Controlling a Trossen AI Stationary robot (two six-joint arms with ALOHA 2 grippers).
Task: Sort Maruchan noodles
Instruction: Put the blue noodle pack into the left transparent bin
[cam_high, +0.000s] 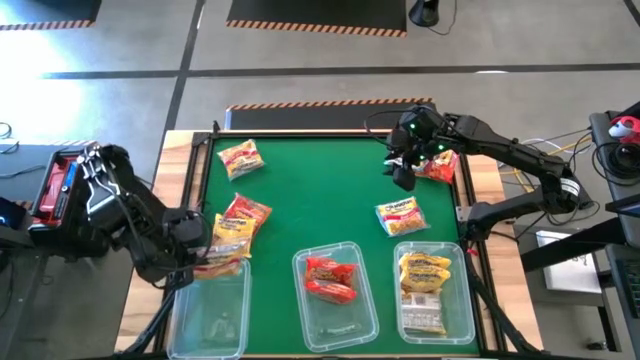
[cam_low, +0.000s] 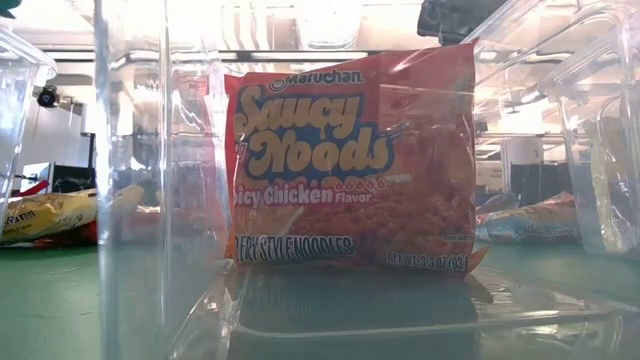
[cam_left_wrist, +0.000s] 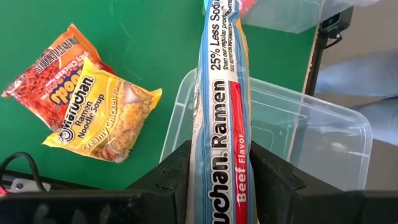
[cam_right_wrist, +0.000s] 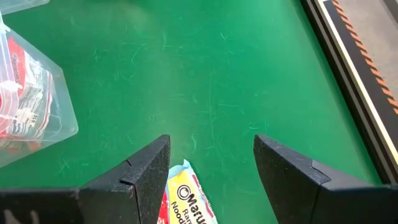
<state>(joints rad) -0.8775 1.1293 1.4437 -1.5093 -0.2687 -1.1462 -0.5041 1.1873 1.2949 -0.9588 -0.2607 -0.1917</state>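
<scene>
Left gripper clamps a beef ramen packet edge-on above the empty bin; its face is hidden, long axis along the fingers. Right gripper hangs open over a half-hidden packet.

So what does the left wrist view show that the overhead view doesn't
Only the left wrist view shows the label of the packet held edge-on in the left gripper: Ramen, Beef Flavor. Only the high view shows the right gripper, open over the far right of the mat, plus the whole middle bin with red packets and the right bin with yellow ones. Both show the empty left bin below the held packet, and the yellow packet overlapping a red one.
</scene>
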